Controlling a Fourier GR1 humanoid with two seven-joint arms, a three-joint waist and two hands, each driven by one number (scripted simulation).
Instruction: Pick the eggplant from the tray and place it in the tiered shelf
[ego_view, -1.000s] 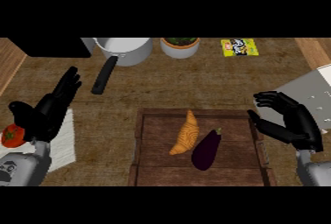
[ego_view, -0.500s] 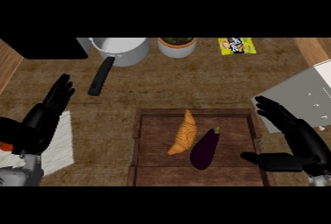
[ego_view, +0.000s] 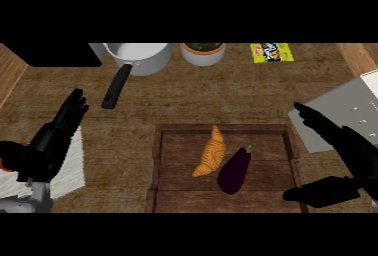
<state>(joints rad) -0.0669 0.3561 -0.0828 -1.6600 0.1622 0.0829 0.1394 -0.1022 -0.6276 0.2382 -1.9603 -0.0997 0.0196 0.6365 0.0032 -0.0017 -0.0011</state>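
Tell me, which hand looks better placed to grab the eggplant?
Probably the right hand: it hangs open by the tray's right side, nearer the eggplant. The left hand rests open, far left.

The wooden tray holds a glossy purple eggplant on a rough-grained wooden counter.

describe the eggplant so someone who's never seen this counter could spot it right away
Find the wooden tray at the middle of the counter, near its front edge. Two foods lie in it side by side; the eggplant is the right one, dark purple and glossy, beside the orange croissant.
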